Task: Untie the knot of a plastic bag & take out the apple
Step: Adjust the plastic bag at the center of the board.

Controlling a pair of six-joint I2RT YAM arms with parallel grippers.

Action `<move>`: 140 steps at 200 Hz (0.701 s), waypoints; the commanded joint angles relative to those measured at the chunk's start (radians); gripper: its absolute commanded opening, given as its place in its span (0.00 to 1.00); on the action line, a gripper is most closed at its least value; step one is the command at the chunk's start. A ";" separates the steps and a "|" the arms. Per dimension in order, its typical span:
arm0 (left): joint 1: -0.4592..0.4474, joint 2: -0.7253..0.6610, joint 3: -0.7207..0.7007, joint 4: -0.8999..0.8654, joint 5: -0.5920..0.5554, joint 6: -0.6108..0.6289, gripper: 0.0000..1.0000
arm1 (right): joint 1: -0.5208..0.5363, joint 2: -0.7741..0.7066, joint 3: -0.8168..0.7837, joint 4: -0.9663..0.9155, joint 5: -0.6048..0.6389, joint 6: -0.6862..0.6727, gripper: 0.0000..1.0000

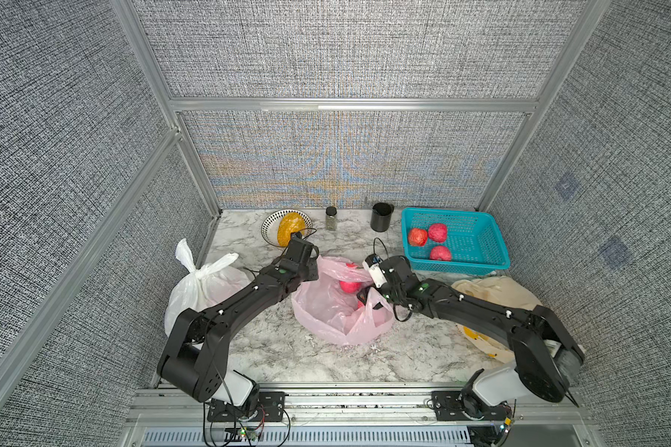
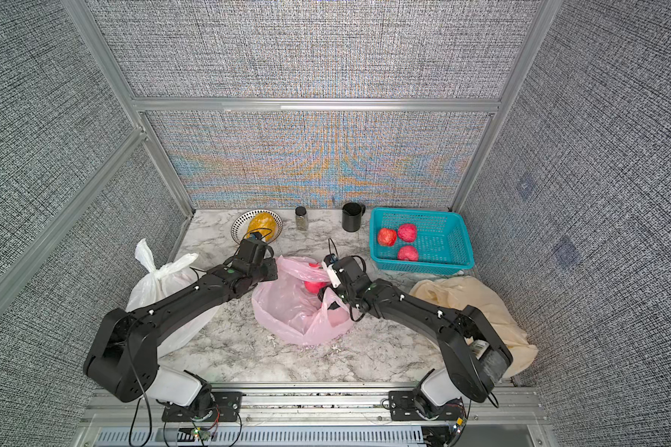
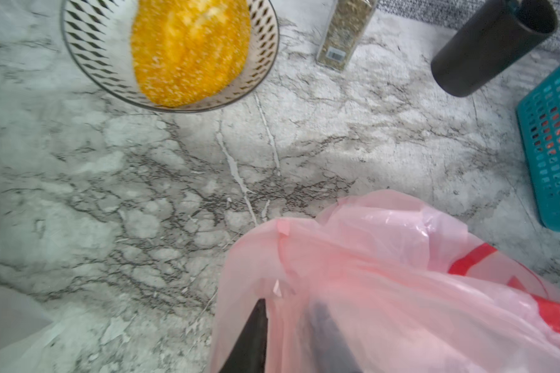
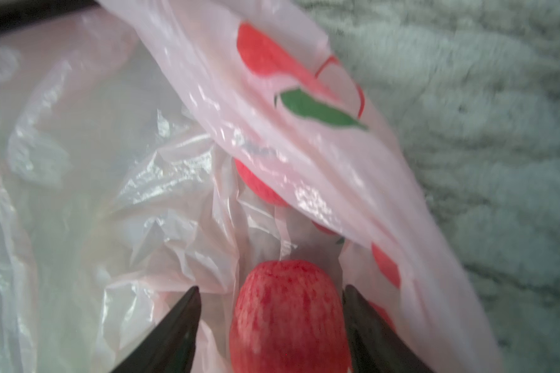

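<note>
We see a marble table [image 1: 272,348] with two black arms reaching in over it, the left arm [image 1: 248,302] and the right arm [image 1: 473,305]. Between them, mid-table, lies the pink bag [image 1: 326,313], its mouth open. A white bag [image 1: 202,286], tied at the top, sits behind the left arm, and a limp cream bag [image 1: 496,290] shows behind the right arm. In the far right corner stands a teal basket [image 1: 477,240] with three apples [image 1: 437,232] in it. Along the back edge we find a patterned bowl [image 1: 270,224] holding a yellow lump [image 1: 289,228], then a small jar and a black cup [image 1: 381,218]. The apple [image 4: 288,316] we are after is inside the pink bag, toward its far side. The right pincer [image 4: 270,287] is in the bag with its jaws wide and the apple between them: one finger [image 4: 369,326] is right against it, the other stands just clear. The left pincer [image 3: 288,303] is narrow on the bag's far rim, one finger outside the film, the other dark behind it, and the rim is lifted there
</note>
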 commanded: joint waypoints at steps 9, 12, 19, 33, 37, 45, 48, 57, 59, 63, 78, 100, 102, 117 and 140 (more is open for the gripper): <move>0.000 -0.061 -0.038 0.011 -0.067 -0.054 0.28 | -0.027 0.031 0.124 0.021 -0.068 -0.117 0.70; 0.001 -0.064 -0.039 0.007 -0.062 -0.050 0.28 | -0.029 0.031 0.138 0.019 -0.081 -0.121 0.70; 0.002 -0.066 -0.038 -0.002 -0.051 -0.046 0.27 | -0.028 0.034 0.168 0.006 -0.101 -0.128 0.70; 0.001 -0.067 -0.047 -0.001 -0.039 -0.049 0.28 | -0.025 0.055 0.227 -0.048 -0.157 -0.141 0.70; 0.001 -0.069 -0.051 0.003 -0.036 -0.051 0.28 | -0.022 0.061 0.240 -0.069 -0.167 -0.143 0.70; 0.001 -0.070 -0.058 0.010 -0.033 -0.055 0.28 | -0.009 0.071 0.256 -0.106 -0.185 -0.148 0.70; 0.001 -0.069 -0.060 0.012 -0.032 -0.055 0.28 | -0.006 0.071 0.258 -0.117 -0.191 -0.149 0.70; 0.002 -0.069 -0.060 0.014 -0.031 -0.055 0.28 | 0.010 0.069 0.254 -0.155 -0.209 -0.154 0.69; 0.001 -0.069 -0.060 0.014 -0.031 -0.054 0.28 | 0.013 0.068 0.251 -0.164 -0.211 -0.154 0.69; 0.002 -0.070 -0.060 0.015 -0.032 -0.053 0.28 | 0.019 0.063 0.243 -0.179 -0.215 -0.151 0.69; 0.002 -0.069 -0.058 0.018 -0.034 -0.053 0.28 | 0.033 0.038 0.188 -0.225 -0.219 -0.130 0.66; 0.001 -0.063 -0.050 0.019 -0.034 -0.049 0.28 | 0.040 -0.032 0.063 -0.263 -0.234 -0.078 0.60; 0.001 -0.062 -0.050 0.020 -0.034 -0.049 0.28 | 0.040 -0.042 0.052 -0.265 -0.233 -0.072 0.60; 0.002 -0.061 -0.052 0.024 -0.034 -0.050 0.27 | 0.040 -0.111 -0.047 -0.267 -0.237 -0.024 0.57; 0.001 -0.051 -0.057 0.032 -0.032 -0.054 0.27 | 0.033 -0.198 -0.213 -0.235 -0.192 0.073 0.54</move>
